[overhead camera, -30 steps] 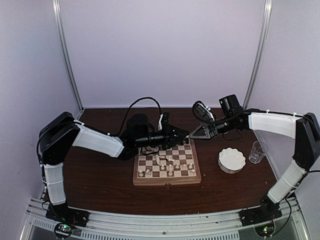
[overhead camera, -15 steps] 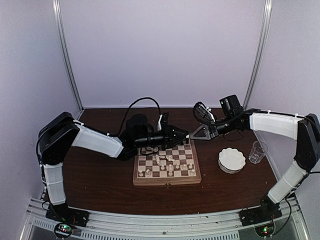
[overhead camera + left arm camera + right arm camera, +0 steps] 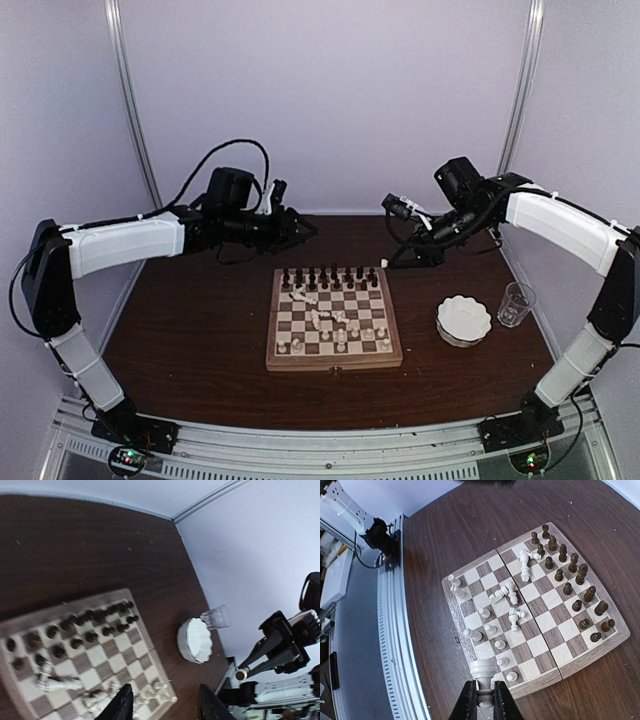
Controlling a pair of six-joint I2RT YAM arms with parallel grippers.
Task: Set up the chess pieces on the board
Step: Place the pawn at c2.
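The board [image 3: 335, 362] lies mid-table. Dark chess pieces [image 3: 330, 278] stand in two rows along its far side. Several cream-white pieces [image 3: 340, 340] stand near its front, and several more lie toppled in the middle [image 3: 510, 597]. My right gripper [image 3: 484, 697] is shut on a cream-white piece [image 3: 482, 670] and hangs above the table's back right [image 3: 392, 262], off the board. My left gripper [image 3: 304, 228] is raised at the back left, away from the board. Its fingers [image 3: 121, 706] stand apart with nothing between them.
A white scalloped bowl [image 3: 464, 320] sits right of the board, with a clear glass [image 3: 515, 303] just beyond it. The booth's walls close in the back and both sides. A metal rail [image 3: 395, 630] runs along the table's near edge.
Both grippers were tip to tip over the board's far right edge. The left arm has since swung up and back to the left and opened. The right has turned almost in place with the white piece.
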